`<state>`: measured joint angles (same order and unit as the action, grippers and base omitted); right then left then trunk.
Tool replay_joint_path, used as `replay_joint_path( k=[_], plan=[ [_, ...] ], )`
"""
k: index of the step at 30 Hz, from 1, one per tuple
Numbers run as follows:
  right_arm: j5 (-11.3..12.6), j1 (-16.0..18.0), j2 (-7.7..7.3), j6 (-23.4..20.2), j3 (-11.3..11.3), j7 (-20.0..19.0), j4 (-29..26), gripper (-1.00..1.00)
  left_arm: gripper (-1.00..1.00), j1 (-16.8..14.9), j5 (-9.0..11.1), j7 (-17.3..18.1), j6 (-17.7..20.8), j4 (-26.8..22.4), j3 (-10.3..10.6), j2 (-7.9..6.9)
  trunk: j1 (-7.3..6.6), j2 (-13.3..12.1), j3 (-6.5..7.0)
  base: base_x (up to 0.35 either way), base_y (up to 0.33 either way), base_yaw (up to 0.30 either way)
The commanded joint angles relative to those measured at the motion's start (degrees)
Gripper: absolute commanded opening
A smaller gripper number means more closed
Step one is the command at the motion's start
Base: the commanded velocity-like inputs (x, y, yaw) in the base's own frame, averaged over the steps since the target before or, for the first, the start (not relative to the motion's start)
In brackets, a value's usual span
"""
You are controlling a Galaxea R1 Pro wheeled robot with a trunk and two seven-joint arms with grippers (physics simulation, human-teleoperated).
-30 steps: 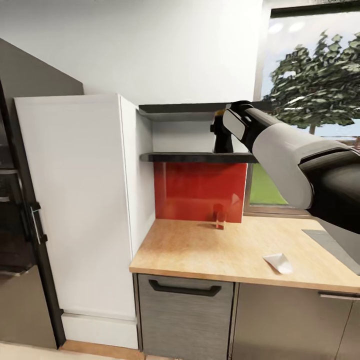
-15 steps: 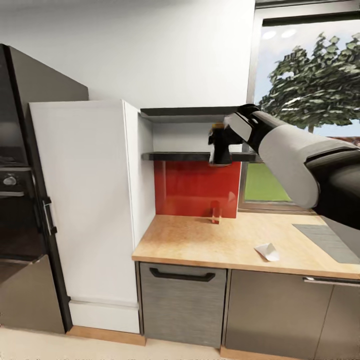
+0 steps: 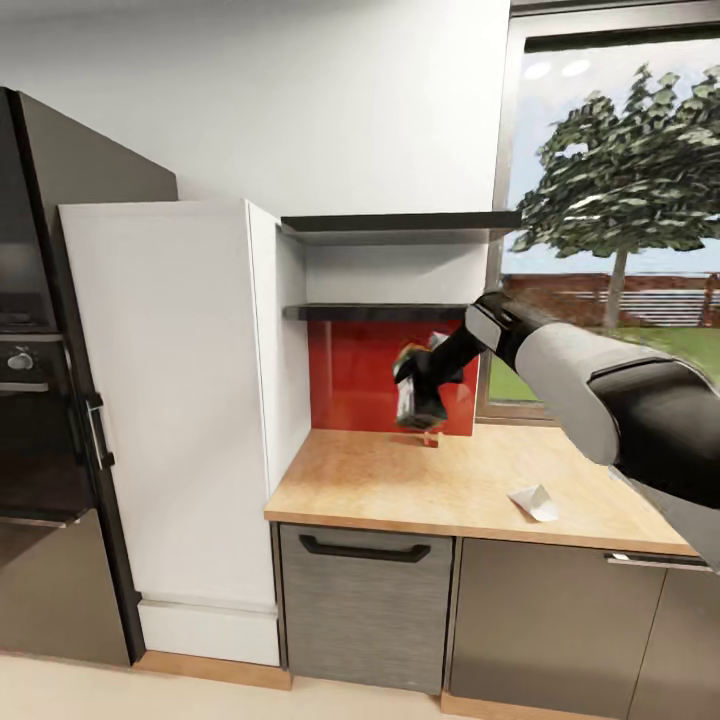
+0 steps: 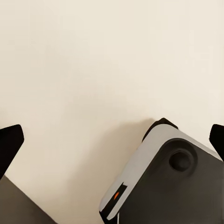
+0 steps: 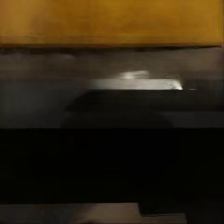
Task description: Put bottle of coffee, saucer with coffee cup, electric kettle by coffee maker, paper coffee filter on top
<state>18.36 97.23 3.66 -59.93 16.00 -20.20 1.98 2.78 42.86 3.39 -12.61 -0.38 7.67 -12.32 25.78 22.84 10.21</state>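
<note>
1. Your right gripper (image 3: 420, 388) hangs in the air above the kitchen countertop (image 3: 400, 490), in front of the red backsplash (image 3: 350, 380) and below the kitchen shelf (image 3: 370, 313).
2. Its jaws are clamped around the bottle of coffee (image 3: 412, 385); the dark body sits between the fingers, tilted, with the yellowish-gold cap poking out at the side of the jaws toward the tall white cabinet (image 3: 160, 400).
3. In your right wrist view the bottle of coffee (image 5: 112, 140) presses right up against the lens: a gold band, then a grey band, then black glass.
4. Directly beneath the jaws, a small see-through glass (image 3: 432, 436) stands on the countertop against the backsplash; the bottle is clear of it, though how far I cannot tell.
5. The paper coffee filter (image 3: 534, 502) lies flat on the countertop, well apart from the jaws, on the window side and nearer the counter's front edge.
6. Above the shelf the jaws hang below, a thicker black shelf (image 3: 400, 224) with a pale underside is fixed to the wall.
7. Your left gripper's two dark fingertips (image 4: 9, 142) show at the edges of the left wrist view, spread wide with nothing between them; past them lies pale floor and part of the robot's own grey-and-white body (image 4: 163, 182).
8. A drawer with a black handle (image 3: 365, 550) sits under the counter, below the jaws.
</note>
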Motion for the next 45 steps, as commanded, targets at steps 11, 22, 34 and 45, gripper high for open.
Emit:
replay_joint_path(
  k=[11, 22, 34, 45],
  plan=[
    [-4.0, -24.5, 6.33, -0.1, 0.3, -13.7, 0.0, -1.00, 1.00, 0.0, 0.3, 0.2, -3.2, -0.1, 0.6, 0.89, 0.01, 0.1, 0.01, 0.000, 0.000, 0.000],
    [-5.9, -38.6, 6.33, 5.2, 0.3, -14.9, 0.0, -1.00, 1.00, 0.0, -3.2, 0.2, -6.7, -0.1, 0.6, 0.73, 0.01, 0.1, 0.01, 0.000, 0.000, 0.000],
    [-7.5, -53.9, 6.33, 23.3, 0.2, -5.0, 0.1, -1.00, 1.00, 0.0, -3.1, 0.2, -6.9, -0.3, 0.0, 0.84, 0.01, 0.1, 0.01, 0.000, 0.000, 0.000],
    [-7.8, -65.2, -0.69, 44.1, 0.3, 4.6, 0.1, -1.00, 1.00, 0.0, -3.6, 0.2, -7.0, -3.9, 0.1, 3.93, 0.01, 0.1, 0.01, 0.000, 0.000, 0.000]
  ],
)
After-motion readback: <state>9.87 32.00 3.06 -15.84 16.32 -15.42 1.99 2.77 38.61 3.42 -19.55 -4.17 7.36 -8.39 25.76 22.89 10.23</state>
